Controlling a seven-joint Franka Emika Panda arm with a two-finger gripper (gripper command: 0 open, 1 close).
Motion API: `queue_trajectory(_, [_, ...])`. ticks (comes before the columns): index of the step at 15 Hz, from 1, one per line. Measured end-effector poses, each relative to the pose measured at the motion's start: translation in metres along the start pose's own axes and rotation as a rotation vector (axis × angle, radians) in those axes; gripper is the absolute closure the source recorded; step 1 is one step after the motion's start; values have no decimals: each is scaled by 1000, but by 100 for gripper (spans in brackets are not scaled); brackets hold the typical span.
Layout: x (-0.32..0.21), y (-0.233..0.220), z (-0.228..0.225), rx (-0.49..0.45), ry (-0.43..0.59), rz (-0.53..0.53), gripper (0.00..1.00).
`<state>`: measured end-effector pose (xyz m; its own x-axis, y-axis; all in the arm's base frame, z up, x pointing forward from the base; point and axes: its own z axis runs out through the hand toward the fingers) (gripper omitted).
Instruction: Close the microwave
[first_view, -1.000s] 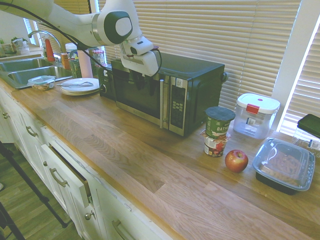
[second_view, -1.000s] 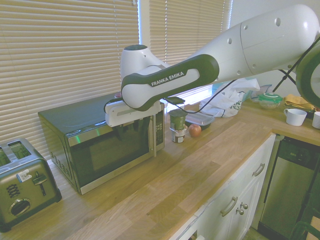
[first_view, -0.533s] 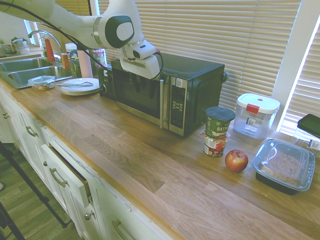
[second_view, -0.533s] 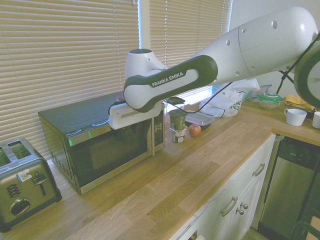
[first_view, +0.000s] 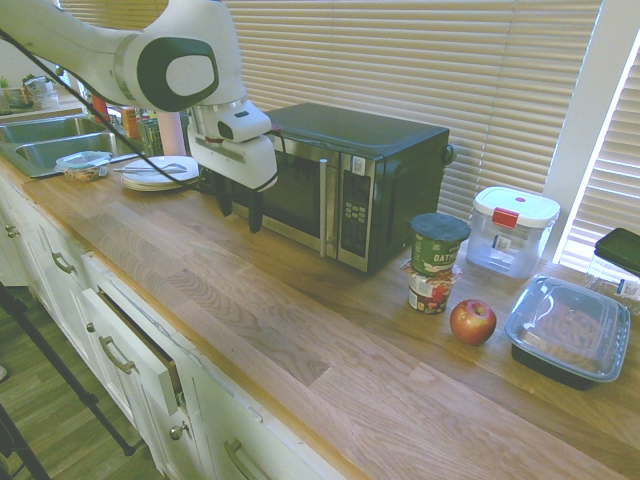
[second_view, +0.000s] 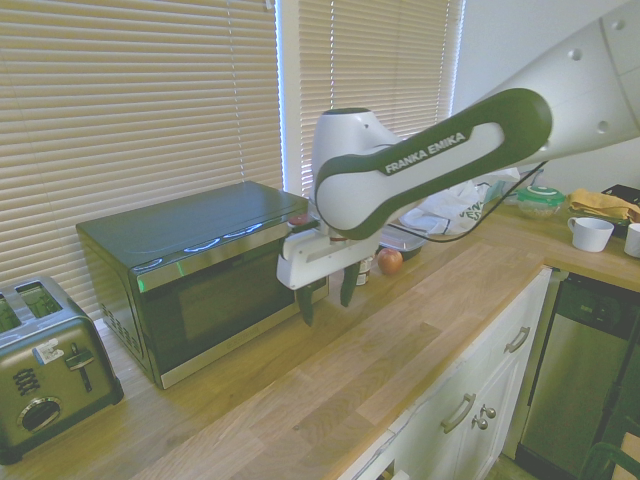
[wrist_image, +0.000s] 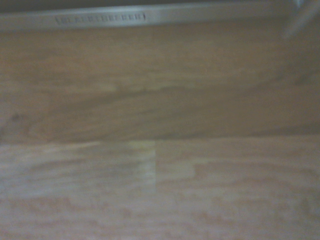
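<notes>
The microwave (first_view: 345, 175) is a black box with a steel-trimmed glass door, standing at the back of the wooden counter (first_view: 300, 330). Its door lies flush against the front, the vertical handle (first_view: 324, 208) beside the button panel. My gripper (first_view: 240, 208) hangs over the counter in front of the door's middle, a short way off it, fingers pointing down, open and empty. The second exterior view shows the gripper (second_view: 327, 297) in front of the microwave (second_view: 200, 290). The wrist view is blurred: wooden counter and the microwave's steel bottom trim (wrist_image: 100, 19).
A steel toaster (second_view: 45, 360) stands beside the microwave. A white plate (first_view: 160, 170) and a sink (first_view: 50, 140) lie beyond the arm. On the handle side are stacked cans (first_view: 437, 258), an apple (first_view: 473, 321) and plastic containers (first_view: 565, 330). A drawer (first_view: 130, 345) is ajar.
My gripper has drawn back from the top front of the microwave door, dropping toward the counter and toward its front edge. The door looks flush in all frames.
</notes>
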<state>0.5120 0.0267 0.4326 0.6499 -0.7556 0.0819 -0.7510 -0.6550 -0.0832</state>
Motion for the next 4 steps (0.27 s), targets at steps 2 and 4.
queue_trajectory(2, [-19, 30, 18, -22, -19, -21, 0])
queue_trajectory(4, [-32, 50, 39, -39, -33, -28, 0])
